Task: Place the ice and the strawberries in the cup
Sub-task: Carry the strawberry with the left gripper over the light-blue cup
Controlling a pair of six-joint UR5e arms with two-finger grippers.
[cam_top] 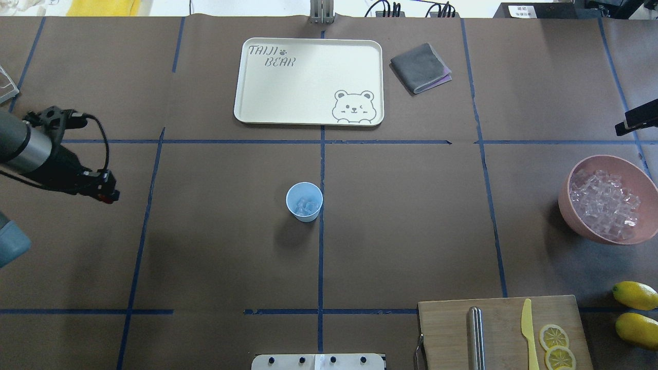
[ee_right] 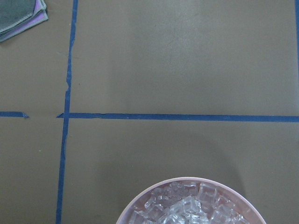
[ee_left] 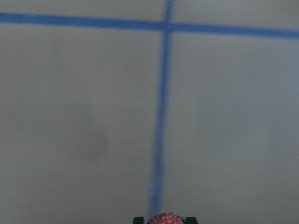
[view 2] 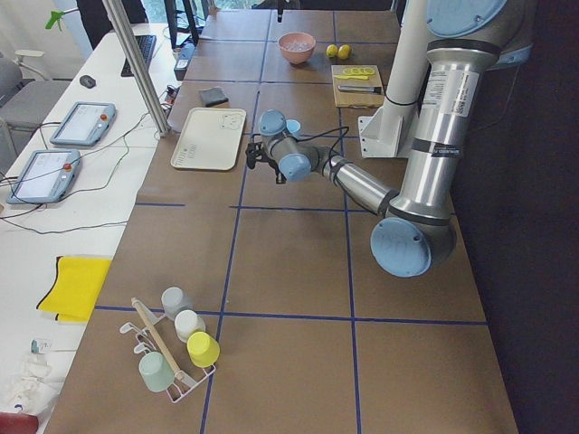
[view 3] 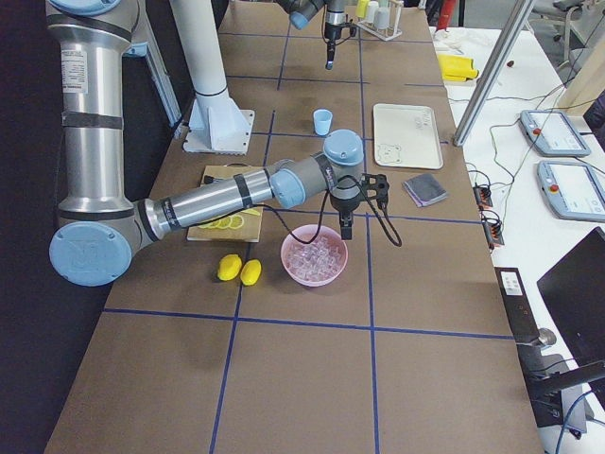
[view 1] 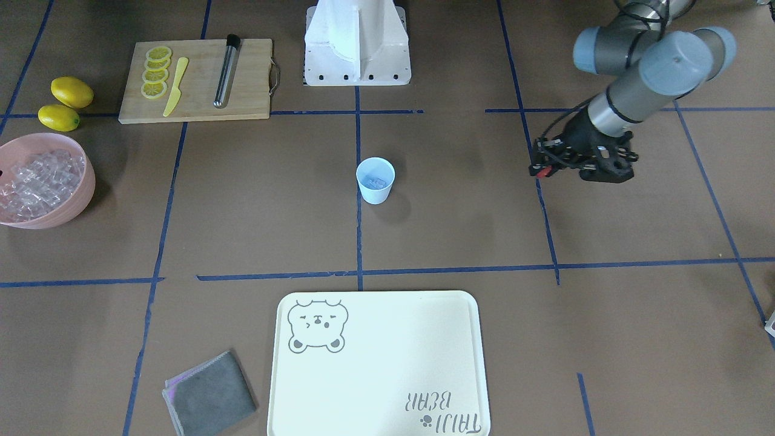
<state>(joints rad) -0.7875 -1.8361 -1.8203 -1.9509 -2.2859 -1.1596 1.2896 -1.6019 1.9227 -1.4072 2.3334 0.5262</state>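
Note:
The pale-blue cup [cam_top: 304, 201] stands upright at mid-table, with a few clear ice cubes [cam_top: 307, 206] in its bottom. Many more ice cubes [cam_top: 604, 204] fill the pink bowl [cam_top: 574, 218] at the robot's right. My left gripper [cam_top: 110, 195] hovers well to the left of the cup, shut on a small red strawberry [ee_left: 164, 218] that peeks in at the bottom of the left wrist view. The right gripper [view 3: 347, 227] hangs just beyond the bowl's far rim. Its fingers are wide open.
A cream bear tray [cam_top: 308, 82] and a folded grey cloth [cam_top: 420, 68] lie at the far side. A cutting board [view 1: 197, 79] holds lemon slices, a yellow knife and a metal tube. Two lemons [view 1: 65, 103] sit beside it. A cup rack [view 2: 172, 348] stands at the left end.

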